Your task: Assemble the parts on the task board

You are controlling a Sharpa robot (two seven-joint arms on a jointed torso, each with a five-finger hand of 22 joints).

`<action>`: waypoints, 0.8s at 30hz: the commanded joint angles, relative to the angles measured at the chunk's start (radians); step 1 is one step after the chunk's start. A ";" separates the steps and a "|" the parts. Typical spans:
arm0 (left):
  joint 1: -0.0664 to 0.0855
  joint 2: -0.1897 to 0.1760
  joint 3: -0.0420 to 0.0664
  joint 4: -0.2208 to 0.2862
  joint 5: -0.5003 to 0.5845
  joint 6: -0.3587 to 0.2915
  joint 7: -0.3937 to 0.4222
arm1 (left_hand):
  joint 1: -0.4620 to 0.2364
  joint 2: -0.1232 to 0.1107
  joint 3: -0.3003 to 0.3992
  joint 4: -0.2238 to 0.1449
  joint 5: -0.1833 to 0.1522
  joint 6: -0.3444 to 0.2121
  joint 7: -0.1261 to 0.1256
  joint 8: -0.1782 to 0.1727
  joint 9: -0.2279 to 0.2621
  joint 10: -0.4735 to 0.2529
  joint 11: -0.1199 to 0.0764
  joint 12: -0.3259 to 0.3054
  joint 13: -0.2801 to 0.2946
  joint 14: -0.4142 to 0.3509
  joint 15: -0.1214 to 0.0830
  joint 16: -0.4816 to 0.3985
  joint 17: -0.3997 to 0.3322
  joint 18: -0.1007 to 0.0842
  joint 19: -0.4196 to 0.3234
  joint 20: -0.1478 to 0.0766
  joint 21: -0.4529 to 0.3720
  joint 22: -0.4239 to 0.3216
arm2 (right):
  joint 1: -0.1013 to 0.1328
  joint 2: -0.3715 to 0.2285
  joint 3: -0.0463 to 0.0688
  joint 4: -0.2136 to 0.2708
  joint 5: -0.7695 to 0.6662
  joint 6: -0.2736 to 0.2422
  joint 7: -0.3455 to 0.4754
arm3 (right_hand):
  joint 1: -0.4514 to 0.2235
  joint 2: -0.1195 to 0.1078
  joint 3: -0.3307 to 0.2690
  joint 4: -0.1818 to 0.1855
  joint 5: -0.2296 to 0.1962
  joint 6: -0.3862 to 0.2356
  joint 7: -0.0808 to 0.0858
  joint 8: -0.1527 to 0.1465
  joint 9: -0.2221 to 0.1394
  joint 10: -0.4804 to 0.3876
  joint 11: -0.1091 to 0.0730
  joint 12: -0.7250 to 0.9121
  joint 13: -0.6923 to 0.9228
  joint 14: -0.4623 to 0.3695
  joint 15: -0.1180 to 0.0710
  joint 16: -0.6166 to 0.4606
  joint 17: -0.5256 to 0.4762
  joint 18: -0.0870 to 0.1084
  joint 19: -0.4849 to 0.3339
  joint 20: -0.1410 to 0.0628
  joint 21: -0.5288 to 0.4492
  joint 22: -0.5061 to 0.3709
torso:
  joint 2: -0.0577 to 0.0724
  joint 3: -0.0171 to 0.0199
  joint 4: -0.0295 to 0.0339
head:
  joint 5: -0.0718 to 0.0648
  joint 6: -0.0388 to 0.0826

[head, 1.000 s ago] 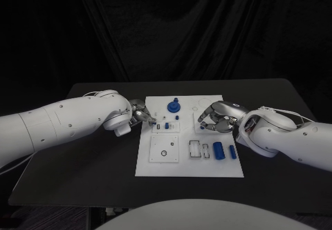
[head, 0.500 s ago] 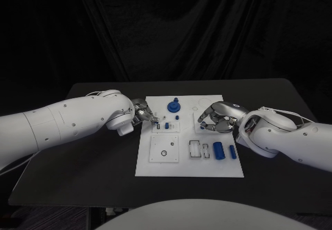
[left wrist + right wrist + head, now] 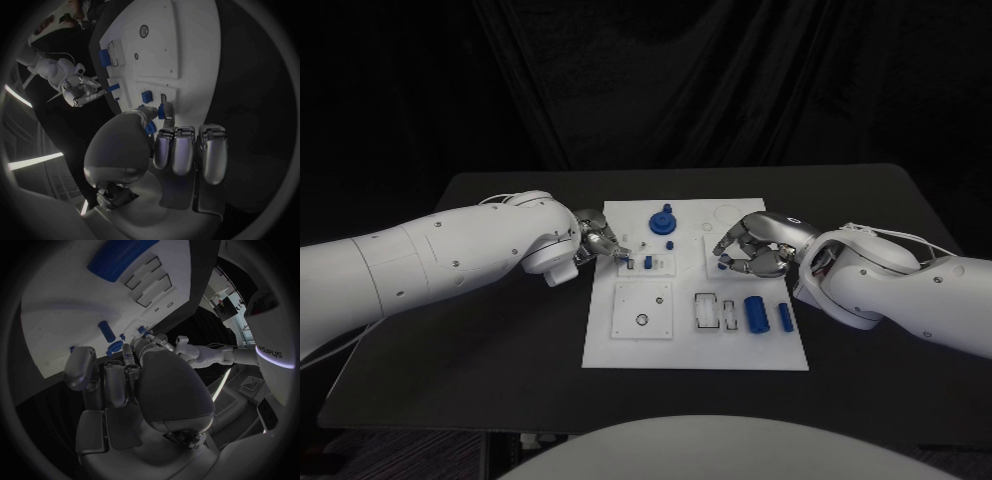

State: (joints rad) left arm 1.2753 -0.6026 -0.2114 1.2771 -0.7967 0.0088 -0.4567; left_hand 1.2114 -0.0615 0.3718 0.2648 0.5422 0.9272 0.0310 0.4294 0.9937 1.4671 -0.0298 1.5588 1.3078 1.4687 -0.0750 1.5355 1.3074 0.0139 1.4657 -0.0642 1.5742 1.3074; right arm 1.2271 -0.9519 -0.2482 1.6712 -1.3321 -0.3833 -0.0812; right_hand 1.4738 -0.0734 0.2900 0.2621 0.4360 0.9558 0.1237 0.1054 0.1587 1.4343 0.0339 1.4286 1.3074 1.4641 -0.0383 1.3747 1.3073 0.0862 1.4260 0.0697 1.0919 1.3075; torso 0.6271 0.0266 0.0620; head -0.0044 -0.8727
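Observation:
The white task board (image 3: pixel 629 345) lies mid-table. My left hand (image 3: pixel 602 243) reaches over the board's left edge and pinches a small blue part (image 3: pixel 161 112) between thumb and fingertip. It holds that part just beside a small slot block (image 3: pixel 646 263) where another blue piece (image 3: pixel 147 96) sits. My right hand (image 3: pixel 750 251) hovers over the board's upper right with its fingers curled in, and I see nothing in them. A blue knob (image 3: pixel 662 219) stands at the board's far end. A blue cylinder (image 3: pixel 754 313) and a shorter blue pin (image 3: pixel 785 317) lie at the near right.
Two rectangular recesses (image 3: pixel 715 312) lie left of the blue cylinder. A square plate with a small ring (image 3: pixel 642 320) sits on the near left of the board. Bare black table (image 3: pixel 473 340) surrounds the board on every side.
My left hand has crept a little to the right, onto the slot block. The right hand and the parts on the board have stayed put.

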 commanded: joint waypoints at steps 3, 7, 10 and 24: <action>-0.007 0.004 0.001 0.004 -0.007 0.000 0.015 | -0.008 0.003 0.005 0.001 -0.004 0.000 0.002 0.002 0.002 0.096 -0.006 0.000 0.254 0.074 -0.005 -0.001 0.185 -0.014 0.105 -0.009 -0.003 0.263 | -0.003 -0.004 0.001 0.003 0.002 -0.010 -0.010 | 0.006 -0.001 0.008 -0.001 0.006 0.002 0.000 -0.006 -0.001 -0.007 0.002 -0.003 0.081 0.042 0.001 -0.006 0.007 0.008 -0.008 -0.001 -0.005 0.133 | 0.000 0.0001 0.0005 | -0.001 0.000; -0.010 0.007 0.001 0.002 -0.007 0.000 0.018 | -0.008 0.003 0.005 0.001 -0.004 0.000 0.002 0.002 0.002 0.096 -0.006 0.000 0.254 0.074 -0.005 -0.001 0.184 -0.014 0.105 -0.009 -0.003 0.263 | -0.003 -0.006 0.001 0.003 0.002 -0.010 -0.010 | 0.006 -0.001 0.008 -0.001 0.006 0.002 0.000 -0.006 -0.001 -0.007 0.002 -0.003 0.081 0.042 0.001 -0.006 0.007 0.008 -0.008 -0.001 -0.005 0.133 | -0.001 -0.0001 0.0008 | -0.002 0.000; -0.014 0.008 0.001 -0.002 -0.007 0.001 0.017 | -0.007 0.003 0.005 0.000 -0.004 -0.001 0.002 0.002 0.002 0.096 -0.006 0.000 0.254 0.074 -0.005 -0.001 0.184 -0.014 0.105 -0.009 -0.003 0.263 | -0.002 -0.007 0.001 0.004 0.002 -0.009 -0.011 | 0.006 -0.001 0.008 -0.001 0.006 0.002 0.000 -0.006 -0.001 -0.007 0.002 -0.003 0.081 0.042 0.001 -0.006 0.007 0.008 -0.008 -0.001 -0.005 0.133 | -0.001 0.0000 0.0003 | -0.002 0.000; -0.026 0.008 0.001 -0.007 -0.041 -0.011 0.025 | -0.008 0.002 0.006 -0.002 -0.010 -0.003 0.003 0.001 0.003 0.094 -0.006 -0.002 0.253 0.073 -0.005 -0.002 0.182 -0.014 0.105 -0.009 -0.003 0.263 | -0.003 -0.004 0.001 0.004 0.002 -0.011 -0.010 | 0.006 -0.002 0.009 -0.002 0.007 0.002 0.000 -0.006 -0.001 -0.007 0.002 -0.003 0.080 0.042 0.001 -0.006 0.006 0.009 -0.008 -0.001 -0.007 0.132 | -0.001 -0.0001 0.0006 | 0.001 0.000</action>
State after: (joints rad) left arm 1.2550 -0.5963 -0.2088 1.2719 -0.8139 0.0008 -0.4432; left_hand 1.2075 -0.0654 0.3745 0.2619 0.5357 0.9271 0.0342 0.4278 0.9963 1.4671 -0.0297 1.5591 1.3078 1.4687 -0.0750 1.5356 1.3074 0.0140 1.4657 -0.0642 1.5742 1.3074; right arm 1.2270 -0.9560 -0.2482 1.6734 -1.3305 -0.3839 -0.0810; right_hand 1.4738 -0.0735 0.2928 0.2592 0.4407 0.9558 0.1236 0.1054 0.1589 1.4343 0.0339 1.4286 1.3074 1.4641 -0.0383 1.3748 1.3073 0.0862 1.4259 0.0697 1.0881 1.3074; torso 0.6265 0.0266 0.0622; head -0.0038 -0.8727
